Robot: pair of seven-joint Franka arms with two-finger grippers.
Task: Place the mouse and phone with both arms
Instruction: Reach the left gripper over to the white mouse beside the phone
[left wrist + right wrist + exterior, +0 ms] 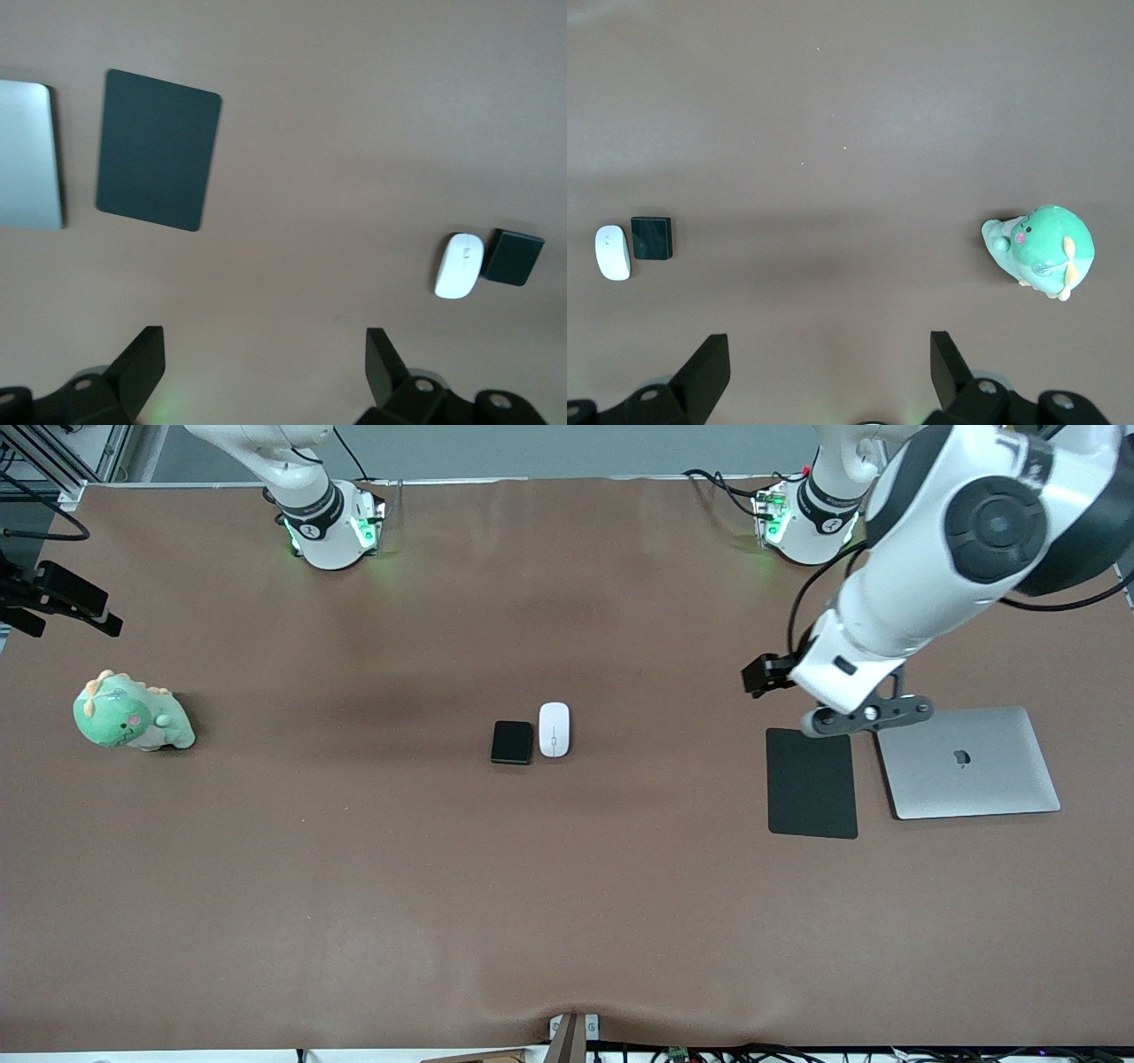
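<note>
The mouse (554,729) and phone (512,742) lie side by side mid-bench, just apart, long axes running base edge to camera edge. The mouse lies toward the left claw (260,359), released above the mouse pad's (811,782) corner; the right claw (824,359), also released, is empty.

green plush dinosaur (131,714); black mouse pad (811,782) beside closed laptop (971,763)

Even, diffuse overhead light; table (354,886) mid-bright, no glare. Soft short shadows beside the toy (133,713) and phone (512,742). Green LED glow at both arm bases. Left wrist view slightly soft; fingers (142,367) sharp.
</note>
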